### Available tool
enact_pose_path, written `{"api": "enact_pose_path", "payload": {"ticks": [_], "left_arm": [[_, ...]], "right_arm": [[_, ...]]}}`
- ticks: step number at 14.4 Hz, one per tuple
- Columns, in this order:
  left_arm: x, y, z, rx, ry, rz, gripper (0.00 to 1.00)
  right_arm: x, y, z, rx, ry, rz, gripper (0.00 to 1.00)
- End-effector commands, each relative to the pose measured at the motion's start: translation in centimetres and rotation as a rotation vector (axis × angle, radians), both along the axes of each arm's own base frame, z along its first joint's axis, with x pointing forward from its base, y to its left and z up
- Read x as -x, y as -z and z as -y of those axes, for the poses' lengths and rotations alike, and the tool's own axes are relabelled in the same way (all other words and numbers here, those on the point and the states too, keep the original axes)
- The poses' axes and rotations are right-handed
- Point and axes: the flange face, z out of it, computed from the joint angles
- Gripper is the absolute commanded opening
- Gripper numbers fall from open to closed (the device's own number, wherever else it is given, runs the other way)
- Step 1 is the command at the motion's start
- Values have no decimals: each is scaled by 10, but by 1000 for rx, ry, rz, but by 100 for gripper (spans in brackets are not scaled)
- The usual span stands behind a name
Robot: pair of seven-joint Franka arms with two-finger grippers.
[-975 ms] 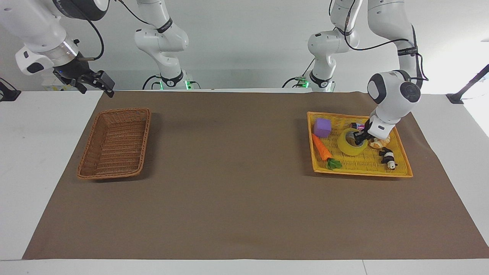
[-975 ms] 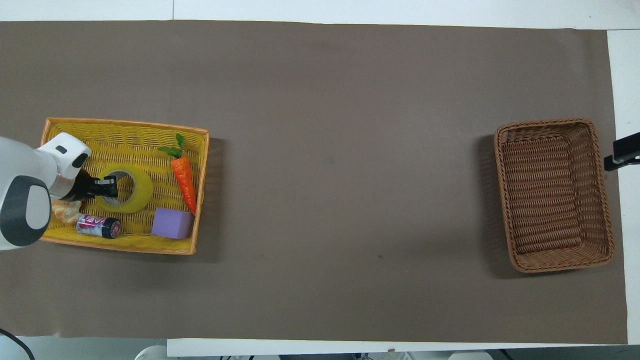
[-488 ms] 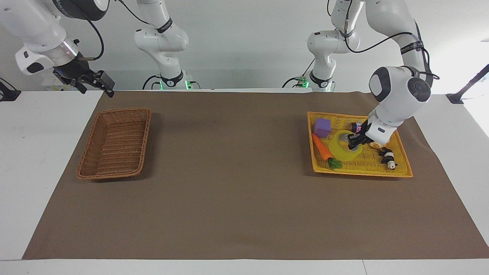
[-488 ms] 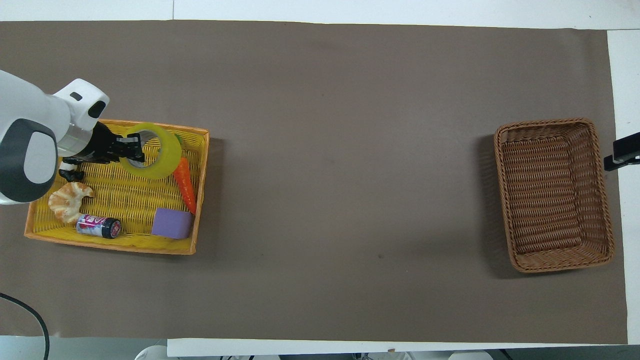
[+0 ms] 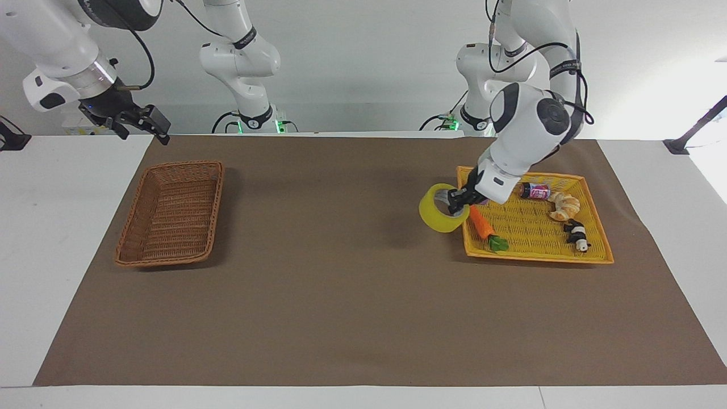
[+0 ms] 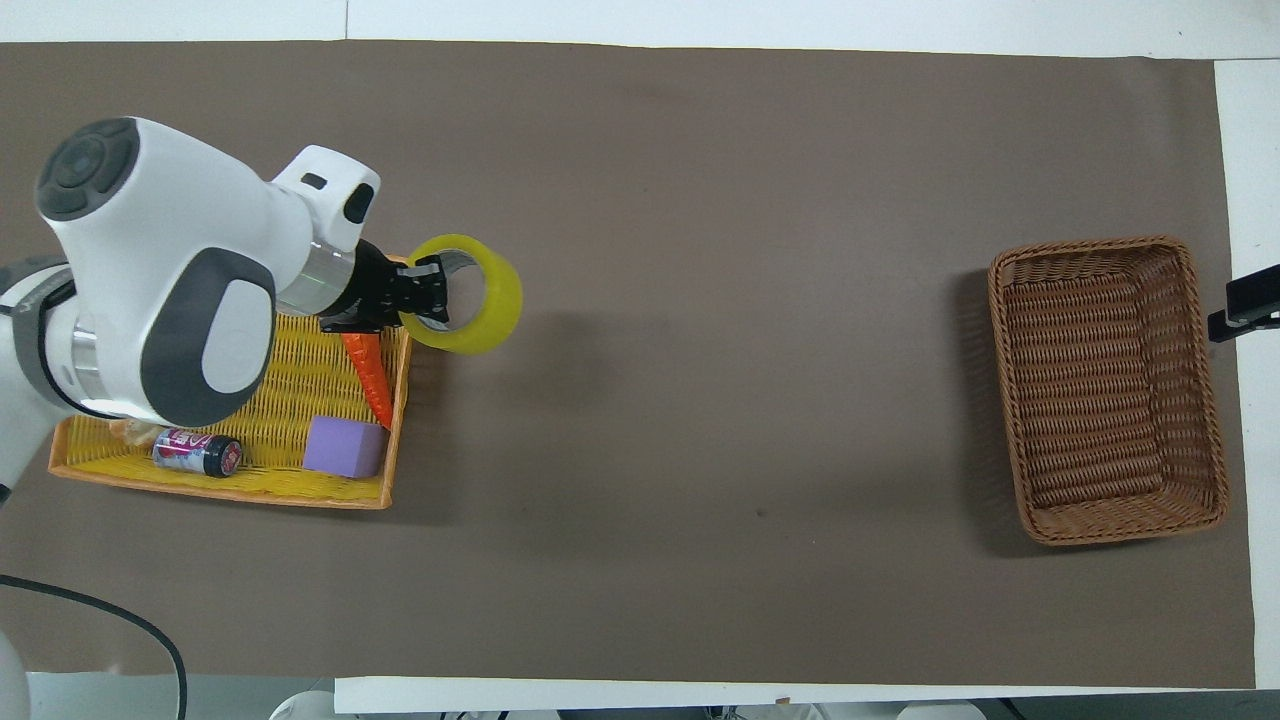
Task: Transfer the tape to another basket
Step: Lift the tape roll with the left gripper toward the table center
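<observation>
Facing view, centre right: the left gripper (image 5: 458, 203) — clamped on the tape (image 5: 440, 216) — has lifted it clear of the yellow tray (image 5: 590, 250); the wicker basket (image 5: 170, 213) waits far left. The right gripper (image 5: 149, 126) idles, upper left.

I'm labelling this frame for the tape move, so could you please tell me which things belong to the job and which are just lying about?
Part of the job:
- tape, held by the left gripper over the mat
- brown wicker basket
- yellow tray basket

Just lying about, all in the yellow tray:
- carrot
- purple block
- small can
- croissant
- black-and-white toy

The right gripper waits.
</observation>
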Motion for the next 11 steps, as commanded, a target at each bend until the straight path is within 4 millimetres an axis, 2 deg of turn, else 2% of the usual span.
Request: {"api": "enact_pose_path", "payload": {"ticks": [1, 5, 7, 8, 11], "left_arm": [[-7, -20, 19, 18, -34, -5, 0], [-1, -35, 32, 32, -17, 3, 0], [2, -38, 31, 26, -8, -13, 0], [3, -39, 31, 26, -8, -13, 0], [3, -39, 31, 26, -9, -14, 1]], "right_arm": [[8, -1, 1, 0, -13, 5, 99], [8, -1, 9, 0, -1, 7, 99], [9, 0, 4, -40, -93, 9, 99], [8, 0, 0, -111, -145, 26, 99], [7, 5, -15, -397, -144, 95, 99]]}}
